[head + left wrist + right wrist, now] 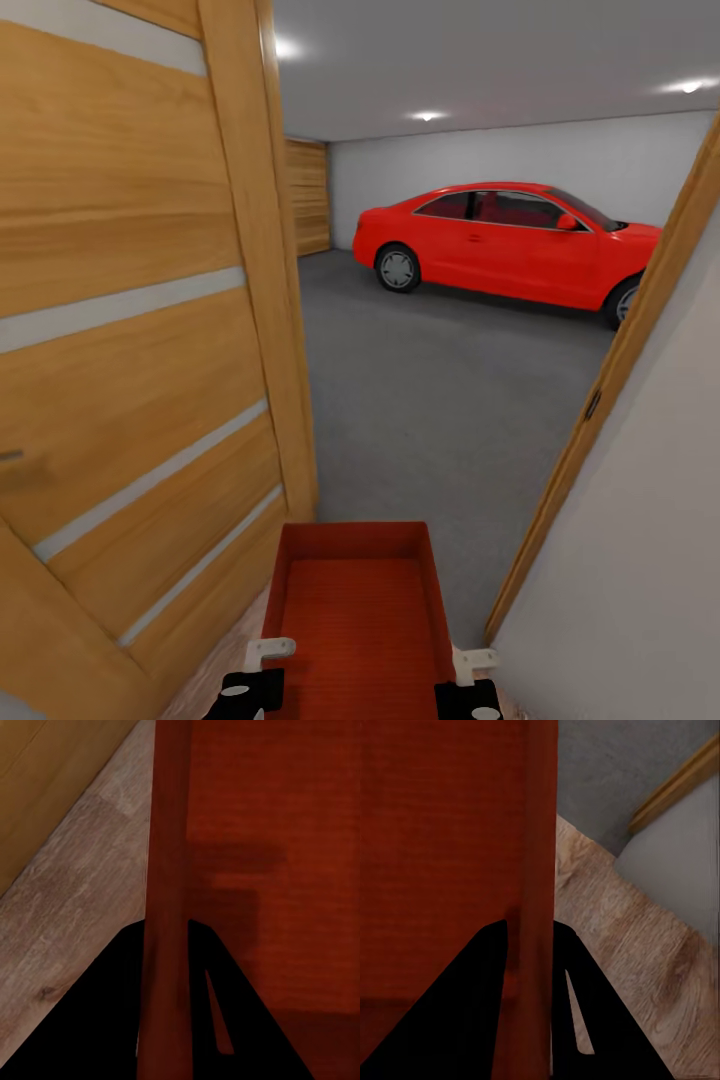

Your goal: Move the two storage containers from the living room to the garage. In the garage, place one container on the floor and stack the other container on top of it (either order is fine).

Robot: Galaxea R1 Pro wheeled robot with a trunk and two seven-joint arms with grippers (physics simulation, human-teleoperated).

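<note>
- You are looking through an open doorway into the garage, with one orange-red storage container (355, 620) carried low in front of you, its long side pointing ahead.
- Your left gripper (262, 668) sits on the container's left wall; in the left wrist view its fingers (112, 1012) stand either side of that wall (169, 870), pinching it.
- Your right gripper (466, 676) sits on the right wall; in the right wrist view its fingers (465, 1012) straddle the wall (540, 870) the same way, pressed onto it.
- The container's ribbed bottom (277, 832) is bare inside, with nothing in it.
- Beneath the container the light wood-plank flooring (637, 960) runs up to the threshold, where the dark grey concrete floor (440, 400) begins.
- The wooden door (130, 330) with pale horizontal stripes stands open just beside the container's left wall, close to your left arm.
- The wooden door frame (610, 380) and a white wall (640, 560) lean in on your right, near the container's right side.
- A red car (500, 240) is parked well ahead against the white back wall (520, 150), to the right of centre.
- Another wooden panel door (308, 195) shows in the far left corner of the garage.
- Ceiling spotlights (428, 116) glow above the car.
</note>
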